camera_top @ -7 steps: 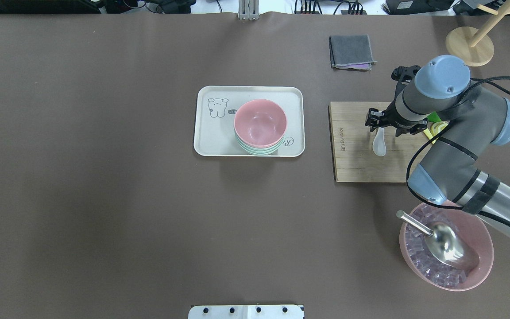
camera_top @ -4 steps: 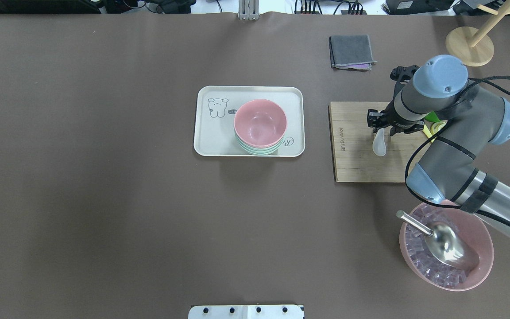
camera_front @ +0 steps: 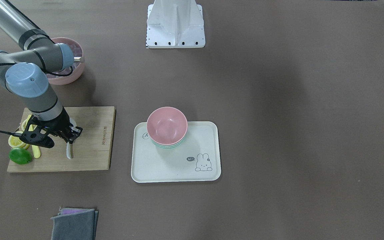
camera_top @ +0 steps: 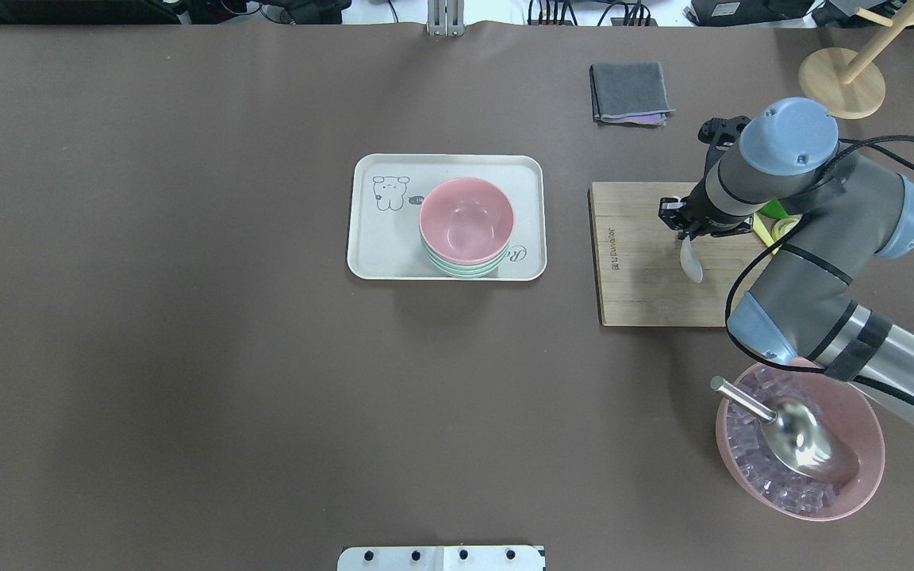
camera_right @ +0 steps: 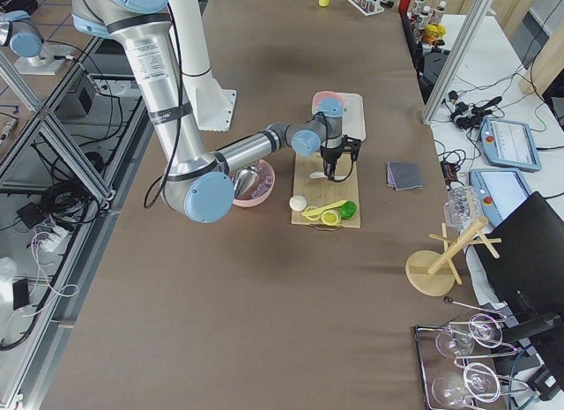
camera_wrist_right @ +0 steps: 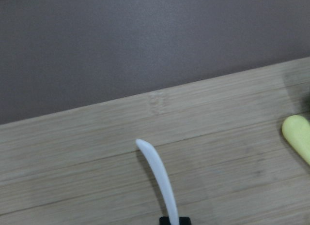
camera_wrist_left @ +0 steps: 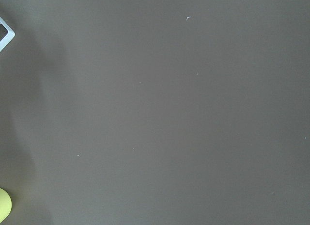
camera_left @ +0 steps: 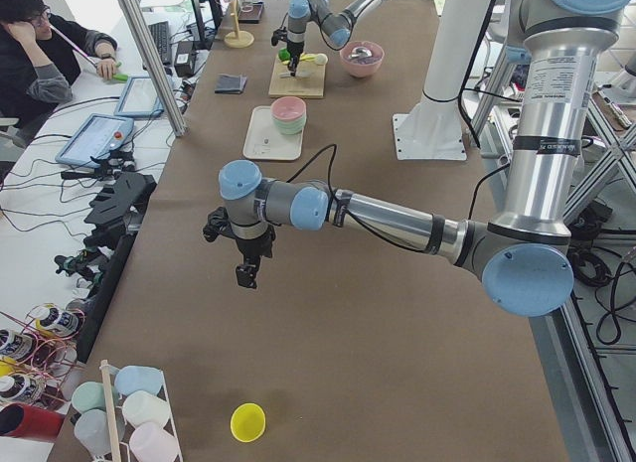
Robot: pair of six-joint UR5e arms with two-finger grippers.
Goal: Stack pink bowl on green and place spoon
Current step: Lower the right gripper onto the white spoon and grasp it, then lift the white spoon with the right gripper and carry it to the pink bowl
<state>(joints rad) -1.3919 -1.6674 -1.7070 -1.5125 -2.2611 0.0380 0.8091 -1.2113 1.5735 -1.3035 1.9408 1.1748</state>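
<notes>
A pink bowl [camera_top: 466, 218] sits stacked on green bowls [camera_top: 461, 270] on the cream tray [camera_top: 382, 254] at the table's middle; it also shows in the front-facing view [camera_front: 167, 125]. My right gripper [camera_top: 684, 220] is shut on the handle of a white spoon [camera_top: 692, 263] over the wooden cutting board [camera_top: 639, 277]. The spoon [camera_front: 69, 151] hangs tilted from the gripper [camera_front: 69, 136], and the right wrist view shows it [camera_wrist_right: 159, 174] just above the board. My left gripper [camera_left: 245, 273] hovers over bare table far from the tray; I cannot tell if it is open or shut.
A lime [camera_front: 20, 156] and lemon slices [camera_front: 15, 141] lie on the board's edge. A pink bowl of ice with a metal scoop [camera_top: 802, 440] stands near the right arm. A grey cloth [camera_top: 630, 93] and a wooden stand [camera_top: 842, 79] are beyond the board.
The right gripper has closed on the spoon's handle. The spoon has turned from lying flat on the board to tilted on its edge.
</notes>
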